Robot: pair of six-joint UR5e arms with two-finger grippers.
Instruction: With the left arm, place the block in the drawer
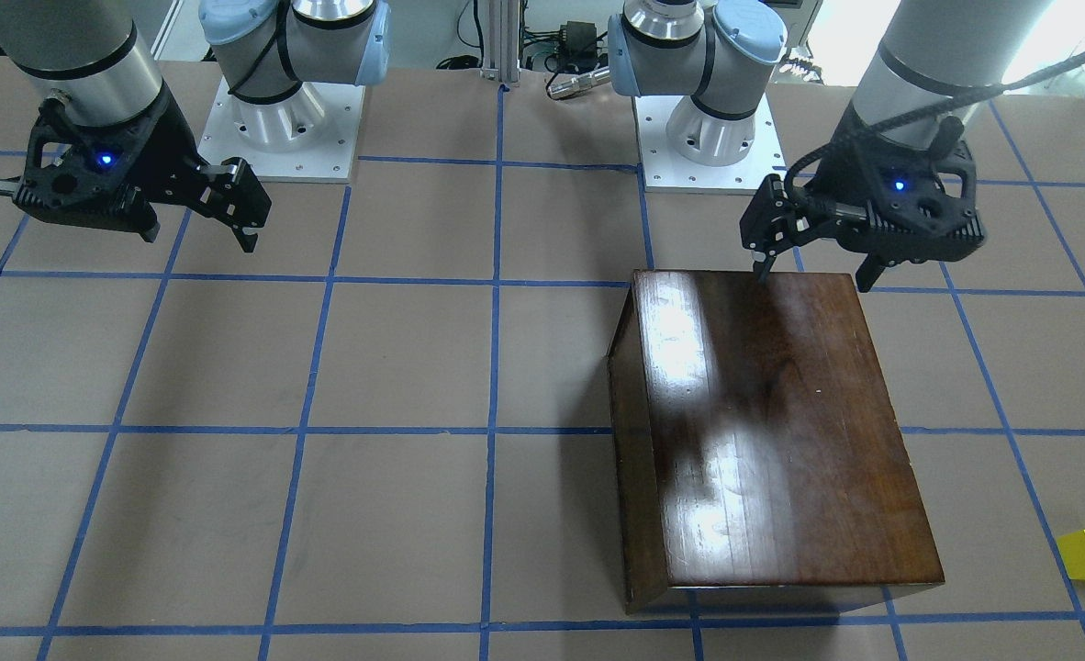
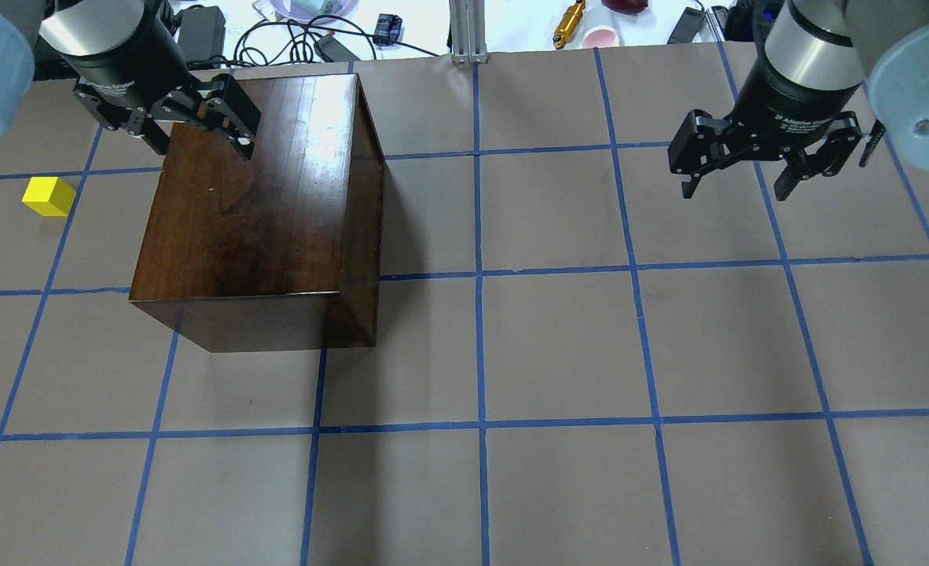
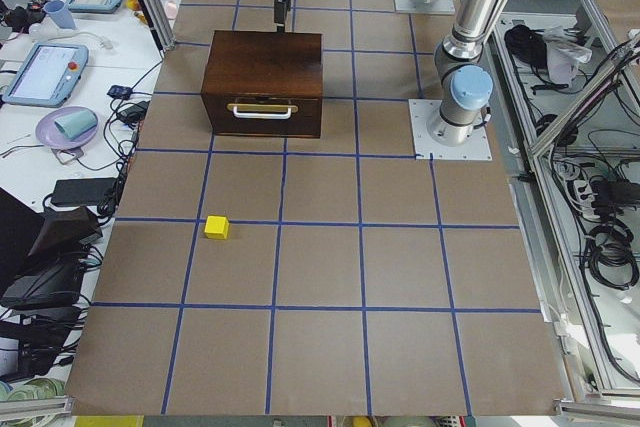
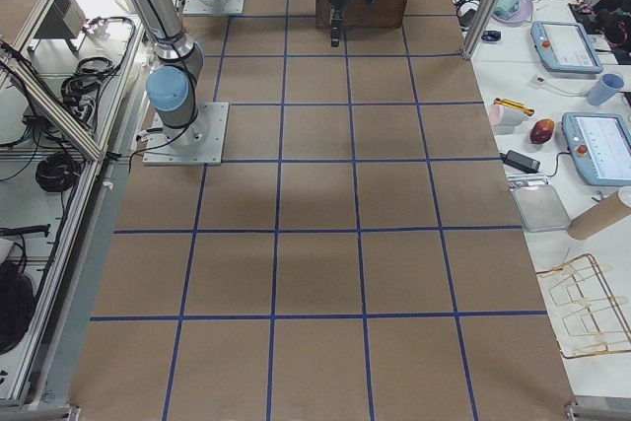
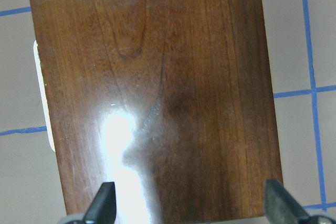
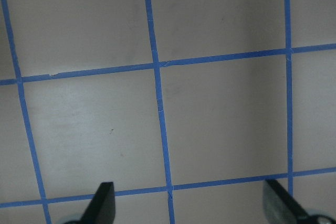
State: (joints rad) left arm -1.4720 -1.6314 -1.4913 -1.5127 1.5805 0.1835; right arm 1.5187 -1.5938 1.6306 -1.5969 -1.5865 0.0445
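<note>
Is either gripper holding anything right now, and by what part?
Nothing is held. The left gripper is open above the cabinet. The right gripper is open over the table. The block lies on the table beside the cabinet.

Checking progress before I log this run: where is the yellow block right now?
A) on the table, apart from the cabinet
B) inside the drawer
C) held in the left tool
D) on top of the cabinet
A: the yellow block lies on the table, clear of the cabinet, while the left tool hangs open and empty over the cabinet top.
</note>
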